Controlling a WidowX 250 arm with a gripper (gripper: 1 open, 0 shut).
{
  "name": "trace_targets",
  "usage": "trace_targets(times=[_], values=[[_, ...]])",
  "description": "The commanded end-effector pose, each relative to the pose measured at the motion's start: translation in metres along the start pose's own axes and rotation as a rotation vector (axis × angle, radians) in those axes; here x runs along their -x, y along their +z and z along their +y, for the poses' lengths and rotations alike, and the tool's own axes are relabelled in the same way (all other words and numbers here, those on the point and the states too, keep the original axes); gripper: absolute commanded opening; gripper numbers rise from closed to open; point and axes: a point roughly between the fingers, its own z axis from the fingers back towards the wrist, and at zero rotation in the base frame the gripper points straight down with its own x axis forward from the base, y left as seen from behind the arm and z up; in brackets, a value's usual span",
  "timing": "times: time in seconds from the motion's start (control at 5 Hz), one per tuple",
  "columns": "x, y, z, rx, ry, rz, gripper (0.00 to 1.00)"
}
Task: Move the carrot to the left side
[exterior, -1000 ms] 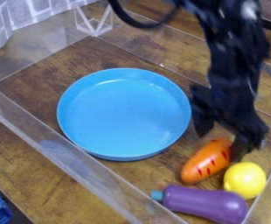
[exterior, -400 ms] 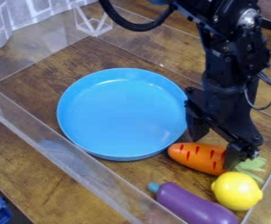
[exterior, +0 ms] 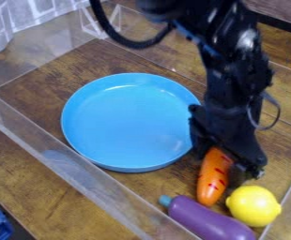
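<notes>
The carrot [exterior: 213,179] is a stubby orange toy with dark grooves. It lies on the wooden table just right of the blue plate [exterior: 130,120], its length running toward the camera. Its leafy top is hidden under the gripper. My black gripper [exterior: 226,156] points down over the carrot's far end. The jaws stand open and wide, one finger on each side of that end. I cannot tell whether the fingers touch the carrot.
A yellow lemon [exterior: 253,205] sits right of the carrot and a purple eggplant [exterior: 206,218] lies in front of it, both close by. Clear plastic walls [exterior: 60,164] fence the table at the left and front. Bare wood [exterior: 60,66] shows left of the plate.
The gripper has moved left and slightly down, staying open. The carrot has swung round from lying crosswise to pointing toward the camera and its tip sits farther from the plate.
</notes>
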Motion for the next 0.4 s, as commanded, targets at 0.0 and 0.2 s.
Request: trace_targets(times=[0.0,0.2], values=[[-0.0012,0.0024,0.0035,-0.014,0.021,-0.038,0.0],[0.005,-0.0015,0.0063,-0.018,0.042,-0.039,0.0]])
